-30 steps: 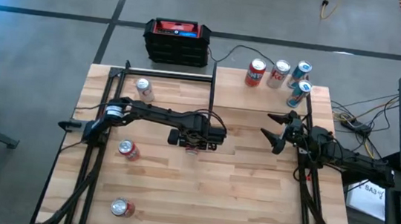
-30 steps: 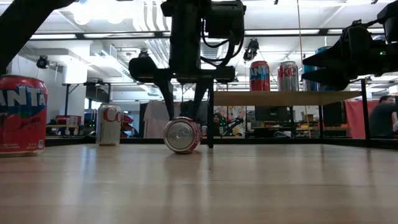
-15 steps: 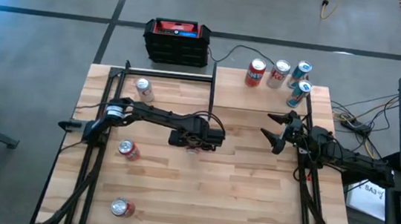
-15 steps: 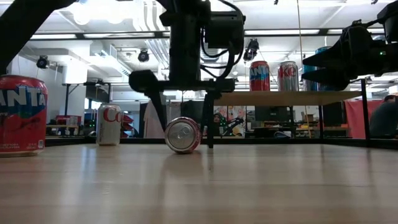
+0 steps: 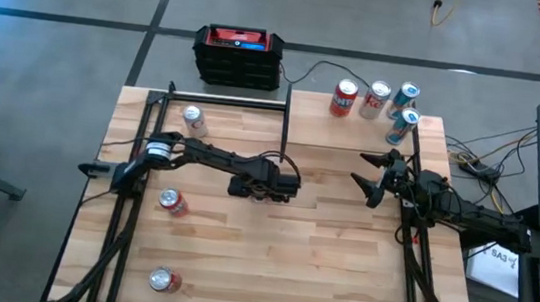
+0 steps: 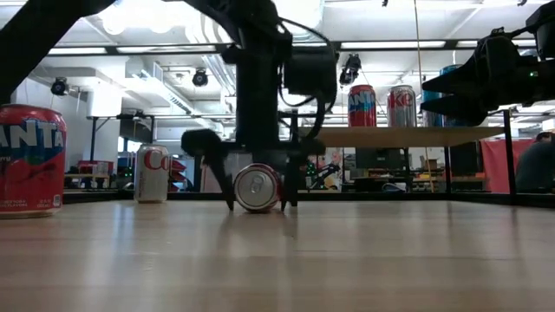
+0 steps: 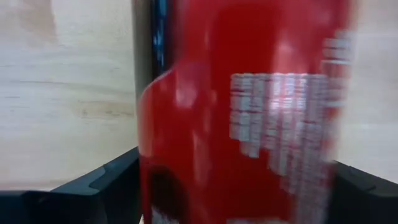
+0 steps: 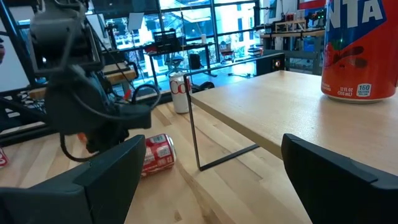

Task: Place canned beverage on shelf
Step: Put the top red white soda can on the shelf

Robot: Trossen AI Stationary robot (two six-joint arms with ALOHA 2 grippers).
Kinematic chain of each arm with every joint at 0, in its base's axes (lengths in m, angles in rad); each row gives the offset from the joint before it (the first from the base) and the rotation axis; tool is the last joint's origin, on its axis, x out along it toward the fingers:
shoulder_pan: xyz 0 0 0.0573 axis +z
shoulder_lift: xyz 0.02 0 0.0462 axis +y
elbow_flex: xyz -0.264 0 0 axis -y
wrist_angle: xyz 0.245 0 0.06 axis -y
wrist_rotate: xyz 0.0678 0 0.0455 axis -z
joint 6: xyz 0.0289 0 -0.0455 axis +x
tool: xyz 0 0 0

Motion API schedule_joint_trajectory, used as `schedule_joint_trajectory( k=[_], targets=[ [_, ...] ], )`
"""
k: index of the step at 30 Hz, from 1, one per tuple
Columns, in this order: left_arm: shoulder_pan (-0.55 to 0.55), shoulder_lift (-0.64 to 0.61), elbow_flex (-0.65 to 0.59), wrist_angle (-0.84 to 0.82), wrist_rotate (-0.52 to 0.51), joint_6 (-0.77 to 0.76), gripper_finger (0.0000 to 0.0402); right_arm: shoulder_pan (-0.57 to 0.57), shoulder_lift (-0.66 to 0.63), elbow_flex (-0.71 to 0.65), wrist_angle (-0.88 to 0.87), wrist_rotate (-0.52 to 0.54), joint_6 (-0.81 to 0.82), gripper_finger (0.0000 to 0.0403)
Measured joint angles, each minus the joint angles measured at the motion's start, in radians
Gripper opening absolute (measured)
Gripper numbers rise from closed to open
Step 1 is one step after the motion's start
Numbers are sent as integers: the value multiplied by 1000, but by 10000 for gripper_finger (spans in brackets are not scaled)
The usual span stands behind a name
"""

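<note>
A red can (image 6: 257, 188) lies on its side at the table's middle, one end toward the near edge; it also shows in the right wrist view (image 8: 155, 152). My left gripper (image 5: 261, 187) is open and points down over it, one finger (image 6: 229, 201) on each side, tips at the tabletop. In the left wrist view the can's red wall (image 7: 236, 124) fills the gap. The shelf (image 5: 363, 131), a pale board on thin black posts, stands at the far right with several upright cans (image 5: 344, 96) on it. My right gripper (image 5: 366, 178) hovers open and empty in front of the shelf. My left gripper straddles the lying can from above, fingers pointing down beside its round wall (image 7: 155, 143) and across its length. The can rests on the table. I cannot tell whether the fingers touch it.
Three more cans stand on the table's left part: a silver one (image 5: 191, 118) far, a red one (image 5: 172, 201) in the middle, a red one (image 5: 164, 281) near. A black-and-red box (image 5: 239, 55) sits beyond the far edge. Black frame rails run along both sides.
My left gripper has gone straight down over the lying can, from fingertips above it to fingertips at the tabletop on either side. The can has stayed where it was.
</note>
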Motion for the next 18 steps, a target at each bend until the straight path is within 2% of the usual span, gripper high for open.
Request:
schedule_joint_trajectory(
  k=[6, 14, 18],
  targets=[
    [1, -10, -52, 58, 11, 2, 321, 0, 0, 0, 0, 0, 0, 359],
    [1, -1, 24, -18, 11, 0, 316, 0, 0, 0, 0, 0, 0, 359],
    [1, -2, 39, -12, -12, 4, 292, 0, 0, 0, 0, 0, 0, 359]
  ],
)
